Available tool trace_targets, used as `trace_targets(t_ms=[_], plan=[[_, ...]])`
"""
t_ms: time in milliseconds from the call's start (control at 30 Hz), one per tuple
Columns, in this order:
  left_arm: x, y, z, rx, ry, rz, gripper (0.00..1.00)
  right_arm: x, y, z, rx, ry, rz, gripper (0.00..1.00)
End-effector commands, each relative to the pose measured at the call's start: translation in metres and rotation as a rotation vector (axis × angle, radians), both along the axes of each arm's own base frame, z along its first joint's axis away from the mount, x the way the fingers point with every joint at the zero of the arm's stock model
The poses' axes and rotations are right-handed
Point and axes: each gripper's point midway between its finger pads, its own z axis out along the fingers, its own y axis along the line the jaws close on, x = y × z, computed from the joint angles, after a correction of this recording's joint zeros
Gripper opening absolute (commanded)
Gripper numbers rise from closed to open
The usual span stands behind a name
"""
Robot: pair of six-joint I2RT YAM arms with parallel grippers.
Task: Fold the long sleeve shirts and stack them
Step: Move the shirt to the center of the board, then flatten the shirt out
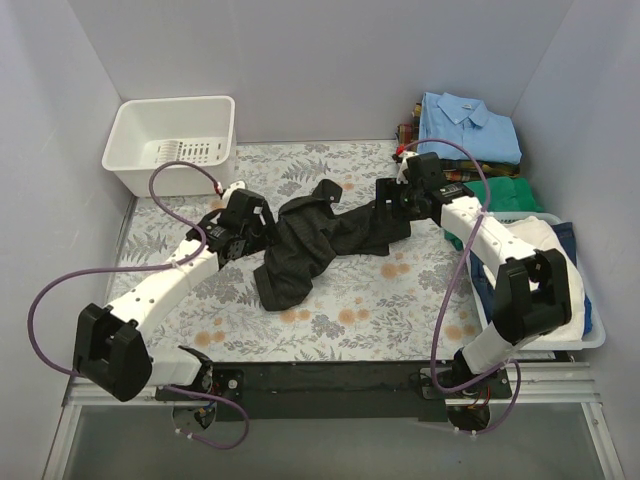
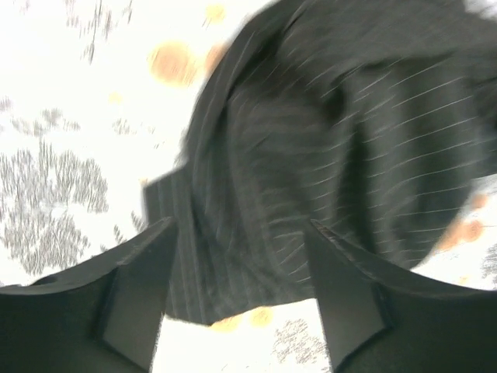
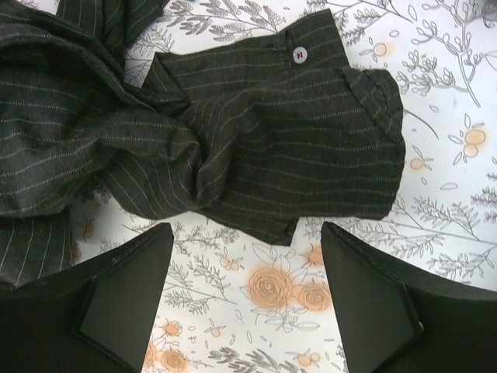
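A black pinstriped long sleeve shirt [image 1: 320, 240] lies crumpled across the middle of the floral table. My left gripper [image 1: 262, 228] hovers at its left end. In the left wrist view the left gripper [image 2: 241, 229] stands open, and the dark cloth [image 2: 334, 140] lies loose beneath and beyond the blurred fingers. My right gripper [image 1: 392, 200] is at the shirt's right end. It is open [image 3: 247, 233], just short of a sleeve cuff [image 3: 311, 132] with a pale button [image 3: 298, 54]. A folded light blue shirt [image 1: 468, 125] rests at the back right.
A white basket [image 1: 175, 140] stands at the back left. At the right, a pale bin [image 1: 590, 320] holds white and blue clothes, with green cloth [image 1: 512, 192] and a plaid stack [image 1: 408, 132] behind it. White walls close in three sides.
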Motion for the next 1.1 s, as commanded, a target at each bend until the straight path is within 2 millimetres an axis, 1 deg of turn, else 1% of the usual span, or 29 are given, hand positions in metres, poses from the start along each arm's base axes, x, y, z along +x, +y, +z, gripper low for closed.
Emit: trace_targets(t_ms=[0, 67, 167, 200, 233, 267, 300, 367, 400, 467, 533, 567, 633, 700, 800, 867, 900, 967, 1000, 1033, 1067], plan=[[-0.04, 0.012, -0.056, 0.009, 0.236, 0.085, 0.61, 0.015, 0.013, 0.014, 0.024, -0.026, 0.033, 0.85], [-0.045, 0.019, -0.079, 0.059, 0.316, 0.111, 0.55, 0.015, 0.016, 0.014, 0.035, -0.022, 0.043, 0.85], [-0.042, 0.025, -0.089, 0.081, 0.343, 0.131, 0.5, 0.013, 0.018, 0.014, 0.041, -0.02, 0.053, 0.85], [-0.044, 0.028, -0.096, 0.088, 0.366, 0.125, 0.47, 0.013, 0.018, 0.014, 0.04, -0.022, 0.053, 0.85], [-0.044, 0.025, -0.1, 0.064, 0.377, 0.116, 0.45, 0.013, 0.018, 0.015, 0.041, -0.022, 0.054, 0.85], [-0.043, 0.031, -0.104, 0.052, 0.387, 0.132, 0.43, 0.013, 0.018, 0.014, 0.041, -0.022, 0.054, 0.85], [-0.045, 0.033, -0.113, 0.046, 0.404, 0.131, 0.4, 0.012, 0.018, 0.014, 0.041, -0.021, 0.054, 0.85], [-0.043, 0.04, -0.12, 0.018, 0.414, 0.152, 0.4, 0.011, 0.018, 0.012, 0.043, -0.014, 0.054, 0.85], [-0.041, 0.041, -0.122, 0.003, 0.41, 0.151, 0.4, 0.011, 0.019, 0.012, 0.046, -0.011, 0.056, 0.85], [-0.03, 0.037, -0.121, -0.048, 0.364, 0.133, 0.46, 0.01, 0.02, 0.01, 0.05, -0.005, 0.059, 0.85], [-0.017, 0.029, -0.115, -0.077, 0.313, 0.097, 0.51, 0.011, 0.02, 0.009, 0.048, 0.0, 0.059, 0.85], [-0.015, 0.027, -0.113, -0.087, 0.306, 0.087, 0.52, 0.011, 0.02, 0.009, 0.048, -0.001, 0.058, 0.85], [-0.012, 0.02, -0.112, -0.111, 0.307, 0.055, 0.54, 0.012, 0.019, 0.007, 0.045, 0.0, 0.056, 0.85], [-0.016, 0.014, -0.115, -0.129, 0.325, 0.022, 0.56, 0.012, 0.019, 0.006, 0.042, 0.004, 0.053, 0.85], [-0.02, 0.013, -0.122, -0.13, 0.336, 0.01, 0.56, 0.012, 0.019, 0.006, 0.039, 0.003, 0.051, 0.85], [-0.023, 0.014, -0.129, -0.119, 0.361, 0.005, 0.55, 0.012, 0.018, 0.004, 0.034, 0.006, 0.046, 0.85], [-0.025, 0.015, -0.137, -0.11, 0.387, 0.005, 0.51, 0.012, 0.017, 0.005, 0.032, 0.004, 0.045, 0.85], [-0.026, 0.017, -0.145, -0.096, 0.404, 0.011, 0.41, 0.012, 0.017, 0.004, 0.03, 0.008, 0.043, 0.85], [-0.027, 0.018, -0.15, -0.085, 0.42, 0.013, 0.19, 0.012, 0.017, 0.003, 0.028, 0.009, 0.042, 0.85], [-0.027, 0.019, -0.153, -0.076, 0.429, 0.015, 0.05, 0.013, 0.017, 0.003, 0.026, 0.008, 0.042, 0.85], [-0.025, 0.02, -0.154, -0.067, 0.428, 0.018, 0.0, 0.012, 0.017, 0.004, 0.026, 0.008, 0.041, 0.85]])
